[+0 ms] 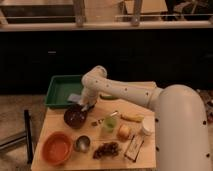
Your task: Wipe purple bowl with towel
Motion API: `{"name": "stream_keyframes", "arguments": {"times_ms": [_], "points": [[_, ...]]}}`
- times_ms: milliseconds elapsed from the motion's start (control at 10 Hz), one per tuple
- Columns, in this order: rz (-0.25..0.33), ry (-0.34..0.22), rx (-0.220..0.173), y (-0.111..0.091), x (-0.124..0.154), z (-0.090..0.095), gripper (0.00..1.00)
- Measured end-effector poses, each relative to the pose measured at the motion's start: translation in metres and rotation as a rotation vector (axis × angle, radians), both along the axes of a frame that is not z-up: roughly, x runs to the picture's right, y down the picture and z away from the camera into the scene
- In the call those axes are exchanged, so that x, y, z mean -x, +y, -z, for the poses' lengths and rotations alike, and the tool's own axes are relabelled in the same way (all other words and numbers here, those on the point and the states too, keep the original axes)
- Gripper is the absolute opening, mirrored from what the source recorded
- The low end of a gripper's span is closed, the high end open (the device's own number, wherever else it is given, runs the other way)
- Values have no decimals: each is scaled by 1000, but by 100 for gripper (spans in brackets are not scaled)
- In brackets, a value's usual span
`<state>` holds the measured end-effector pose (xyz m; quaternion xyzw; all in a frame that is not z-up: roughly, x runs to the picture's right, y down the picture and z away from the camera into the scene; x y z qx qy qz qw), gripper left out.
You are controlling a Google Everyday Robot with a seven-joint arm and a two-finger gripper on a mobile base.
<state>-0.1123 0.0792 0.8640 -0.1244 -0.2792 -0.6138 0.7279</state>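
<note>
Near the left edge of the wooden desk (52, 125), about midway between far and near edges: purple bowl (76, 117), upright, dark inside. Just above the bowl's far right rim: gripper (87, 106), pointing down, at the end of a white arm (120, 91) reaching in from the right edge. Nearly shut; cannot tell whether holding anything. Pale towel (74, 97) in the near right part of the green tray (54, 85), just beside the gripper; cannot tell whether touching it. Tray at the far left corner, near wall close to the purple bowl. At the near left corner: orange bowl (57, 148), with a small metal cup (82, 144) just to the right. Toward the middle of the desk: green cup (108, 125). Right of that, a banana (132, 118), a round orange fruit (124, 131) and a white container (146, 127), all close together. Along the near edge: dark cluster of grapes (106, 149) and, beside it on the right, a flat packet (132, 147).
</note>
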Motion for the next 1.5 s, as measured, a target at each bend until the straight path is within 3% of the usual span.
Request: {"name": "stream_keyframes", "arguments": {"times_ms": [200,700,1000,1200,1500], "points": [[15,-12,3,3,5,1,5],[-11,-5,-33,-6,0,13,5],[-6,-44,-42,-9,2,26,5],[28,-80,-32,-6,9,39,5],[100,-129,13,8,27,53,5]]}}
